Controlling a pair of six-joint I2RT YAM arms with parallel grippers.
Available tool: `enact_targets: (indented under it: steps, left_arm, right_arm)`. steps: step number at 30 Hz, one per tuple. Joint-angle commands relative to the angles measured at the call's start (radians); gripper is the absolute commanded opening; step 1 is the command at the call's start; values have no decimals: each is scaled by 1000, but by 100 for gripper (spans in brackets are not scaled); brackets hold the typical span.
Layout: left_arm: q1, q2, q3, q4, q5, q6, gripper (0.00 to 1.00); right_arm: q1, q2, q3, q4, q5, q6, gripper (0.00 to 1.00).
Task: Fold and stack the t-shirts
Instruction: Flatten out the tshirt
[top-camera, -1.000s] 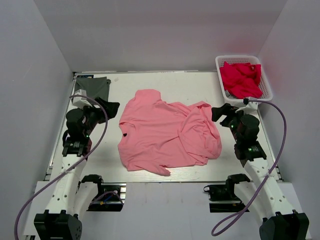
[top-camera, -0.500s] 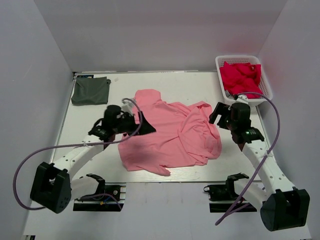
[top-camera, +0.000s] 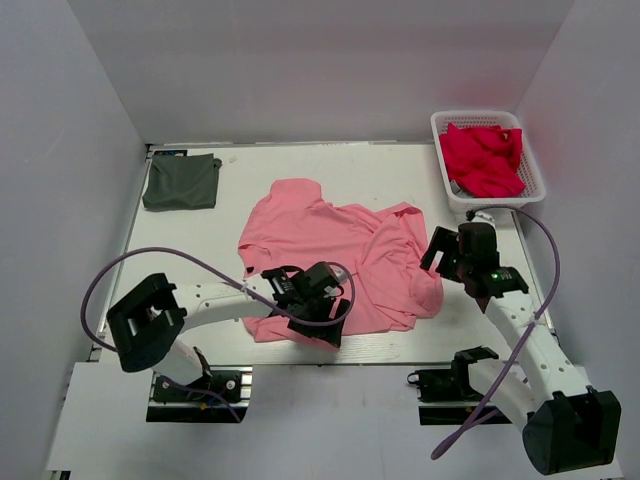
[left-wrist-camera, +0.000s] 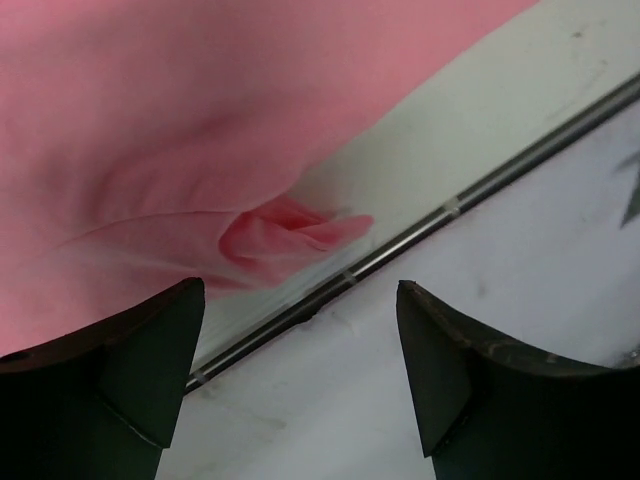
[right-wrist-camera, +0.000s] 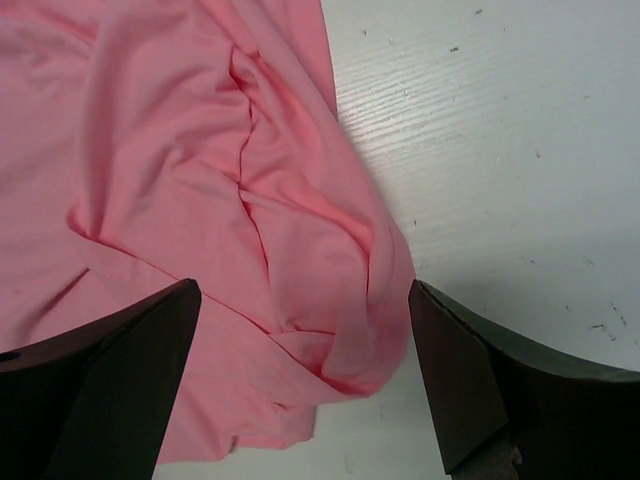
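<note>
- The left fingers (left-wrist-camera: 140, 380) are spread wide and hold nothing. They hover just above the near hem of the salmon-pink t-shirt (top-camera: 330, 255), where a small puckered tip of cloth (left-wrist-camera: 290, 230) juts toward the tabletop's metal edge strip (left-wrist-camera: 480, 190).
- The right fingers (right-wrist-camera: 110, 380) are likewise wide apart and empty, poised over the shirt's rounded, doubled-over right edge (right-wrist-camera: 370, 290).
- The step in hand looks like taking two grips to spread the shirt flat before any fold.
- The left side would do best to come straight down astride the pucker and close on the hem itself, clear of the edge strip.
- The right side should pinch the outer rim of the bulge rather than the loose layers behind it.
- Both should then draw outward, low and together, because thin knit sags and drags its neighbours if lifted high.
- The cloth is a soft, matte jersey. It lies in shallow ridges with a long seam-like crease running through the right-hand folds, and its right half is heaped over itself.
- The tabletop (top-camera: 400, 175) is white, faintly grained and hard.
- The dark grey t-shirt (top-camera: 182, 182) sits as a neat folded square at the far left corner, well apart from the pink one.
- A white lattice basket (top-camera: 530, 165) at the far right holds crumpled red cloth (top-camera: 480, 155).
</note>
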Motion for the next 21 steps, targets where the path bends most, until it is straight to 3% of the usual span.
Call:
enact_targets:
  steps: [1, 4, 7, 12, 13, 19, 21]
  left_arm:
    - [-37, 14, 66, -70, -113, -39, 83]
    - [-60, 77, 84, -56, -115, -39, 82]
    - [-69, 112, 84, -28, -78, -39, 66]
    - [-69, 125, 84, -28, -108, -58, 17]
    - [-69, 116, 84, -42, -143, -68, 0]
    - [-69, -16, 109, -174, -274, -115, 0]
    - [-69, -100, 109, -197, -294, -124, 0]
  right_arm:
    - [0, -10, -25, -14, -3, 24, 90]
    - [-3, 3, -45, -9, -26, 24, 90]
    - [0, -3, -71, 11, -78, 24, 90]
    - [3, -13, -112, 8, -141, 33, 90]
    - [3, -12, -129, 11, -148, 33, 90]
    - [1, 34, -128, 9, -121, 49, 89]
    - [1, 58, -125, 15, -103, 67, 83]
